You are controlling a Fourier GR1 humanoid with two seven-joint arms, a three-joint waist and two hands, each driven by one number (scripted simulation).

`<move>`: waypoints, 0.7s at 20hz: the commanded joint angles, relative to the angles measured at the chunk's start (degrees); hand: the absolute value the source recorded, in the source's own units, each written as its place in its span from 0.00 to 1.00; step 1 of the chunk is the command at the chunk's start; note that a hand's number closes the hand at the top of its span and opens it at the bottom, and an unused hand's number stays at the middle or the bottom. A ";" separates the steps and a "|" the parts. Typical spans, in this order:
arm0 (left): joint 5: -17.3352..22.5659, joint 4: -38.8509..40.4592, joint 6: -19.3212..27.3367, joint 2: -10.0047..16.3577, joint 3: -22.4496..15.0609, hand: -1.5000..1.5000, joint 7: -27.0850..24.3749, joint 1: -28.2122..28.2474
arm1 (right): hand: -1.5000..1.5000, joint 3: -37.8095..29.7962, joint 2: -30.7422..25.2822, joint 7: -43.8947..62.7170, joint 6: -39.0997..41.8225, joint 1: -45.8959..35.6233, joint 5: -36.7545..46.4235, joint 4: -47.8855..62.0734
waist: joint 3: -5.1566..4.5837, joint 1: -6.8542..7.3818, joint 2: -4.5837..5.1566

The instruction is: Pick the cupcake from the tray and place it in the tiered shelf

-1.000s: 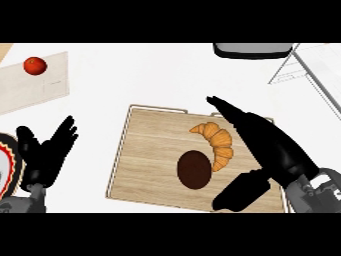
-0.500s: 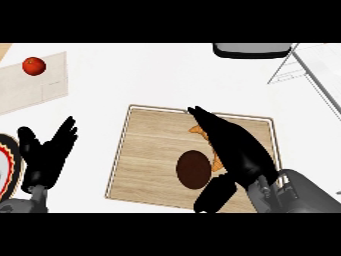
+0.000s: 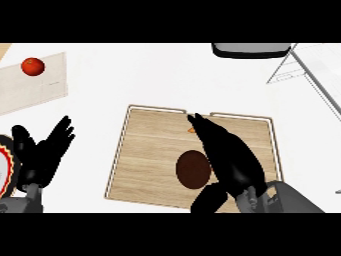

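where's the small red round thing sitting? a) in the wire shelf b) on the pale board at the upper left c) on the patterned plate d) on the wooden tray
b: the red round thing lies on the pale board at the upper left, well apart from the wooden tray that holds the dark brown cupcake.
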 commanded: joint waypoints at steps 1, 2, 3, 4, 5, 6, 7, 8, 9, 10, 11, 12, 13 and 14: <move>-2.53 2.78 1.45 -3.20 -0.83 0.50 -1.09 -0.52 | 0.00 2.72 1.22 3.19 0.20 5.45 5.47 -2.68 | -0.32 -0.34 0.23; -2.02 5.83 -0.63 -2.95 0.10 0.50 -2.11 -2.08 | 0.00 -0.66 2.97 1.76 2.08 1.88 3.84 2.61 | -0.34 -0.16 0.34; 0.11 7.63 -3.18 -0.45 2.73 0.50 -1.21 -3.28 | 0.00 3.05 3.74 3.19 0.22 4.28 6.91 0.96 | -0.35 -0.34 0.32; -1.07 5.32 -1.33 -2.03 1.33 0.50 -0.49 -2.07 | 0.00 1.48 4.03 4.02 2.56 2.63 6.21 1.87 | -0.34 -0.14 0.29; -1.20 0.18 -0.08 -2.48 0.17 0.50 1.43 0.98 | 0.00 2.86 4.27 -1.23 -1.00 5.35 8.87 6.07 | -0.30 0.18 0.27; -2.41 5.48 -1.11 -3.67 -0.10 0.50 -2.54 0.54 | 0.00 2.05 5.20 4.43 1.58 3.61 8.34 2.30 | -0.34 -0.16 0.28; -0.33 2.99 -2.64 -0.20 3.02 0.50 0.12 0.24 | 0.00 0.02 3.45 -0.18 1.97 3.93 8.36 5.53 | -0.32 0.08 0.29; -2.85 2.13 1.10 -4.16 -0.54 0.50 2.17 -3.09 | 0.00 3.29 6.95 2.09 0.71 2.83 11.64 7.34 | -0.32 -0.05 0.30; -4.29 5.71 0.79 -4.73 -0.38 0.50 -1.29 -2.41 | 0.00 1.67 6.70 -0.07 0.02 3.27 12.24 8.90 | -0.33 -0.13 0.36; -1.59 3.20 -2.35 -2.05 1.87 0.50 0.31 -0.66 | 0.00 2.61 6.59 -2.01 -1.53 6.06 14.00 9.58 | -0.31 0.02 0.30; -2.90 3.48 -1.58 -3.15 0.78 0.50 0.18 -1.22 | 0.00 1.04 9.53 0.91 0.91 1.95 13.70 11.60 | -0.32 0.12 0.32; -3.64 0.61 0.15 -4.09 0.33 0.50 -1.70 3.76 | 0.00 0.11 8.65 -1.74 0.28 1.88 14.06 13.83 | -0.31 0.47 0.30; -3.08 0.15 -1.20 -2.95 1.15 0.50 1.81 -0.20 | 0.00 -0.36 6.30 -1.88 2.93 4.46 14.20 9.30 | -0.31 -0.01 0.25; -2.70 3.35 -2.20 -2.21 2.88 0.50 1.05 -1.03 | 0.00 0.15 7.50 -4.28 0.51 5.67 15.80 11.67 | -0.31 -0.04 0.30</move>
